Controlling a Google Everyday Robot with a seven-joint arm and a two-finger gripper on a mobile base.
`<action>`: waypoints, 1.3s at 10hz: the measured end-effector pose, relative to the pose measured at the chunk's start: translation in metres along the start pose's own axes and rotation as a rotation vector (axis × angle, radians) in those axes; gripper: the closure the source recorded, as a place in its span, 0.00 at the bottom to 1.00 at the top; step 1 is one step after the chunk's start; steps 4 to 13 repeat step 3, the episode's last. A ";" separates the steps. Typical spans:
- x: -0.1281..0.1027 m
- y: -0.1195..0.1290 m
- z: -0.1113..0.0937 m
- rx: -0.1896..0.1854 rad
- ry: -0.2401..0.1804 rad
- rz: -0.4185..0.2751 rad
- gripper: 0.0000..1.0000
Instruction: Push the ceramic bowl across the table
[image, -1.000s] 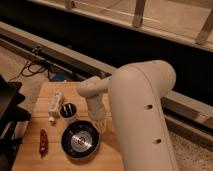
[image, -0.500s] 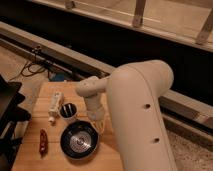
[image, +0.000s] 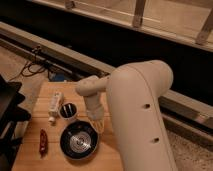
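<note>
The ceramic bowl (image: 79, 140) sits low on the tabletop (image: 107, 150), toward the near side and a little left of its middle, its ringed black interior facing up and holding nothing visible. The tool (image: 97, 121) hangs at the bowl's far-right rim, just beside it or touching it; which of the two cannot be told, since the wrist hides that end, but it is nearly closed. The large white arm (image: 137, 115) fills the right half of the view and covers much of the tabletop's right side.

As a judgement, the push is at its contact stage: the tool is placed against the bowl's upper right side, so the travel across the tabletop looks mostly left to do.

Room is uneven. A small white cup (image: 68, 111) stands just beyond the bowl's far-left rim, near it, with a white bottle (image: 54, 103) lying further up-left. A small red item (image: 43, 142) lies to the bowl's left, near the left edge. From the tool's side, a push would drive the bowl toward the near-left, where the red item and the left edge are close and the near edge runs out of view. The bare wood directly below the bowl seems the freer path, though how much remains before the edge cannot be seen.
</note>
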 end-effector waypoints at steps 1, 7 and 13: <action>0.001 0.001 0.000 0.001 0.003 -0.001 0.94; 0.002 0.002 -0.001 -0.002 0.007 0.002 0.94; 0.002 0.002 -0.001 -0.002 0.007 0.002 0.94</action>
